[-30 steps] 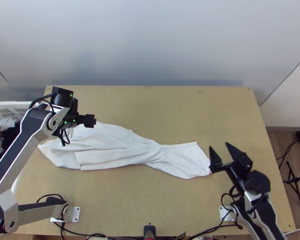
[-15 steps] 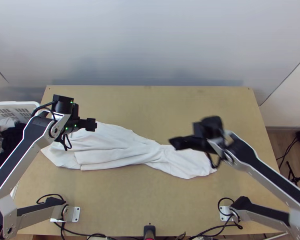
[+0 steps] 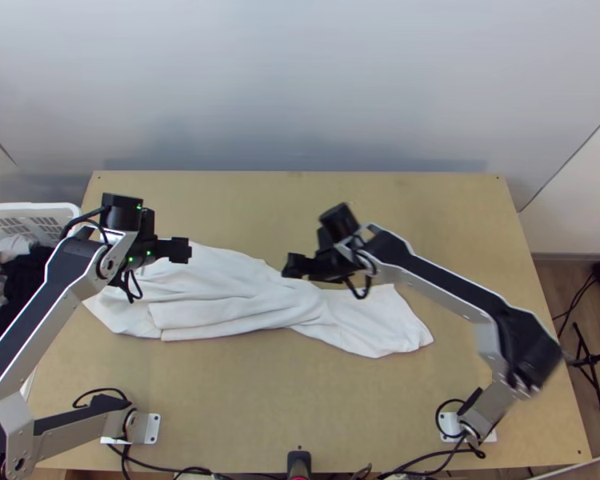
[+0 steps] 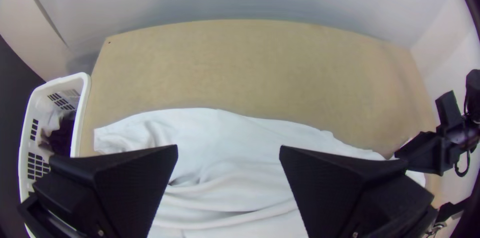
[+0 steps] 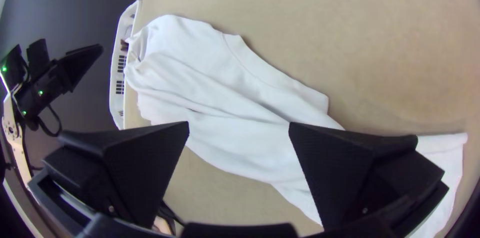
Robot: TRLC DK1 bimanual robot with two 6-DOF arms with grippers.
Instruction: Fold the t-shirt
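**White t-shirt [image 3: 228, 300] is lying in a long rumpled strip, so where are we grabbing it?**

So the t-shirt is stretching across the table [image 3: 244, 416], bunching into lengthwise folds on the left and pinching in a bit before a flatter end [image 3: 380, 320] on the right. I'm guessing it's going to be handling light, soft and really limp, basically cotton doing whatever it wants. Nothing fragile, and it's probably not slipping much, but the layers are going to be sliding over each other if someone's yanking.

Personally I'd be going for the outer edges and corners, not the creased middle. Pinching the middle is likely just making a bigger wad. Two grips well apart, then pulling gently, should be opening it up before any real folding.

The left claw [image 4: 228, 148] is hovering by the far edge of the left part, spreading wide and holding nothing. The right claw [image 5: 239, 125] is hanging near the middle of the far edge, also gaping and empty.

Further out, a white basket [image 3: 28, 207] is sitting beside the table's left side, holding other clothes [image 3: 20, 276].
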